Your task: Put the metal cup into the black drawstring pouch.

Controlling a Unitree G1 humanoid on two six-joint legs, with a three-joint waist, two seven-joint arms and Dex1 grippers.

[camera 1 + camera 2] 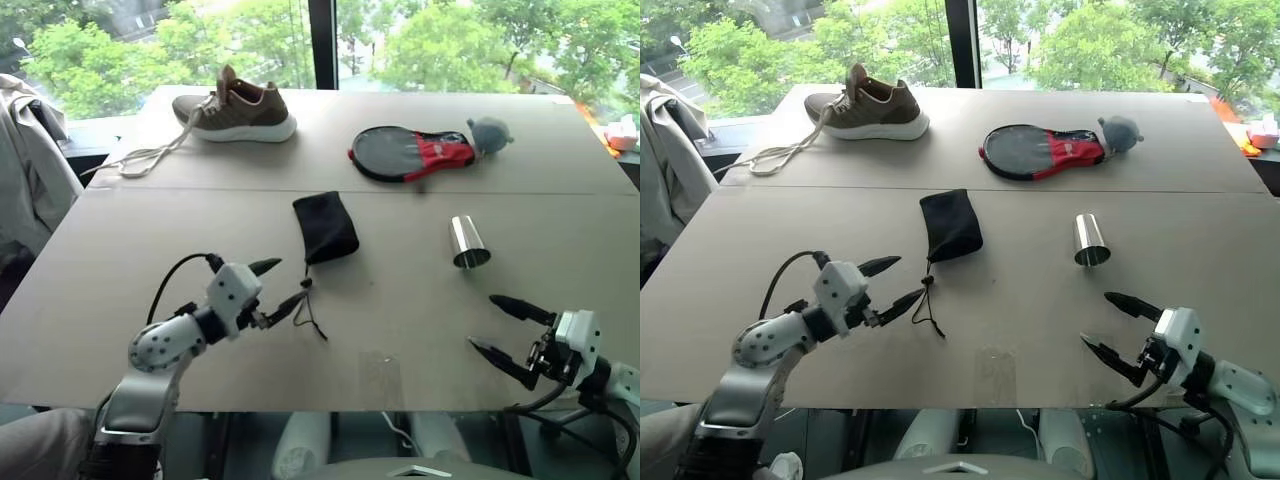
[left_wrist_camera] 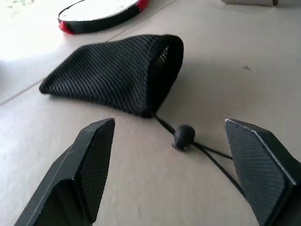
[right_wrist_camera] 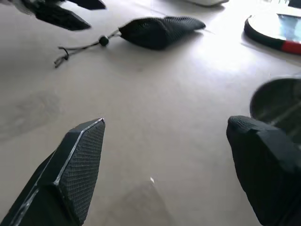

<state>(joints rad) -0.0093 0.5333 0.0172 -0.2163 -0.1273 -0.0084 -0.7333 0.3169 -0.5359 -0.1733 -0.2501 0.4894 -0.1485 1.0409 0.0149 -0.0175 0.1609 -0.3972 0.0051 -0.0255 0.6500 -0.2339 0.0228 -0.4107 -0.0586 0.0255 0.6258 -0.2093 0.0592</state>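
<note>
Left pincer [image 1: 277, 285] spread, mesh pouch [image 1: 324, 226], shiny tapered cup [image 1: 467, 242]

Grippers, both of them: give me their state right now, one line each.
Left gripper: open, holding nothing, beside the black drawstring pouch.
Right gripper: open, holding nothing, short of the metal cup.

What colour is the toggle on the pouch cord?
Black, like the cord. The toggle shows best in the left wrist view, just below the pouch.
</note>
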